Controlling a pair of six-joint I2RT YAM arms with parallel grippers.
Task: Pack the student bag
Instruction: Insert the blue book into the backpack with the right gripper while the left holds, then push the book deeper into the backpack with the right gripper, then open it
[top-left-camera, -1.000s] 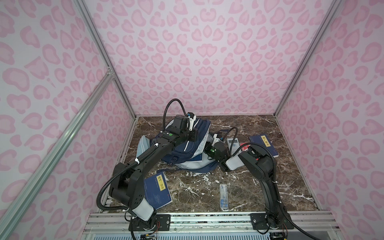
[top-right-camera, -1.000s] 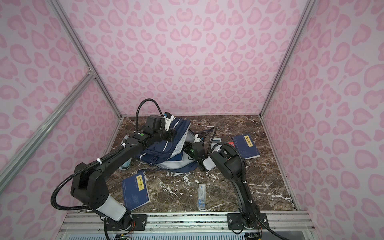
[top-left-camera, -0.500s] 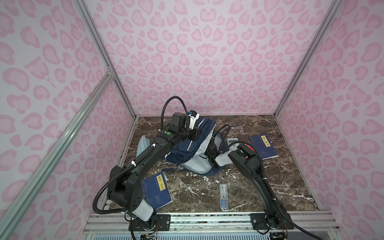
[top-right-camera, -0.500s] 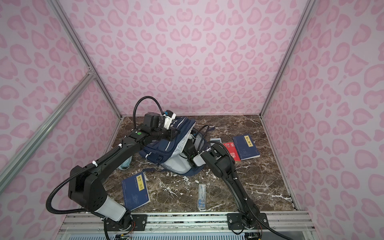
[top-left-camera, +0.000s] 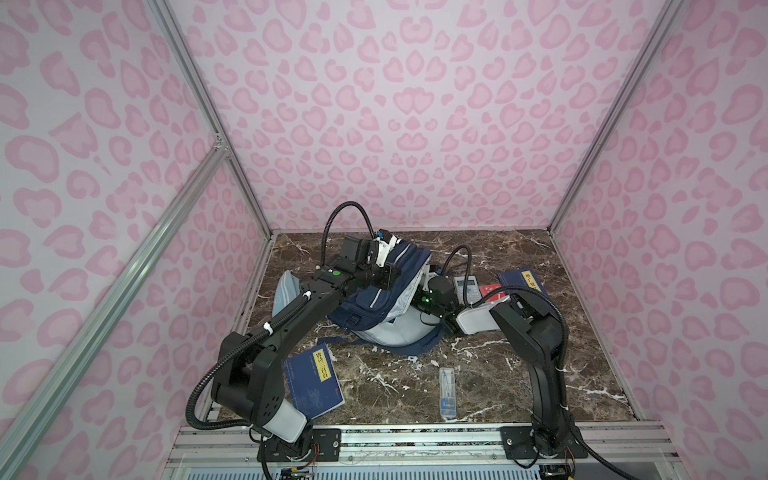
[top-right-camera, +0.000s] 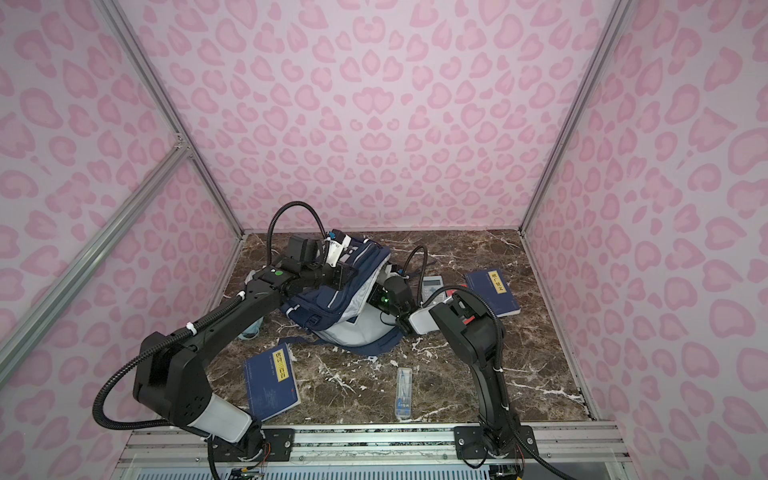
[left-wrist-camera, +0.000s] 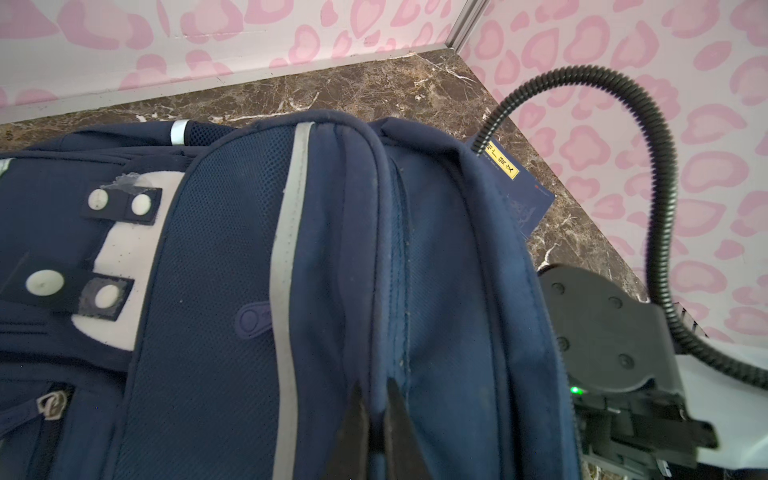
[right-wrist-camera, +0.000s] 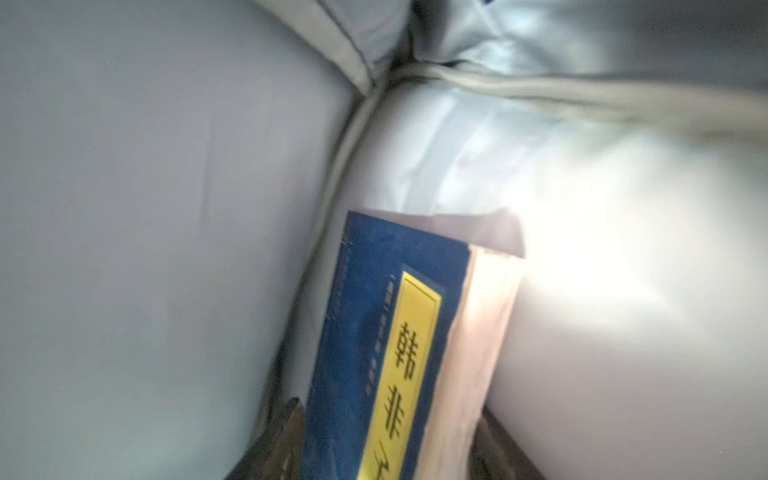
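So the student bag (top-left-camera: 365, 309) is lying slumped on the counter (top-left-camera: 498, 374), a bit below the middle of the frame in both top views. Its mouth is facing right with the pale grey lining (top-left-camera: 395, 332) showing. The left claw (left-wrist-camera: 374, 401) is closed tight on a fold of navy cloth right by the zip seam, low in the middle of the left wrist view, and it's holding that flap up so the mouth is gaping. The right claw (right-wrist-camera: 392, 419) is reaching inside. Its fingers are sitting either side of a blue book (right-wrist-camera: 374, 291) with a yellow label, at the bottom of the right wrist view, but I can't tell if it's squeezing the book or letting go.

Handling-wise, I'm guessing this thing is acting like pure floppy cloth: light, no shape of its own, probably flopping shut the moment that flap gets dropped. The lining is looking slick, so stuff should be sliding in easily. The doubled-up seam along the zip, or a strap, is looking like the best grab spot, since the flat mesh panel is likely just bunching and slipping. Another blue book (top-left-camera: 316, 384), a clear pen case (top-left-camera: 447, 392) and a calculator (top-left-camera: 466, 289) are waiting out on the counter
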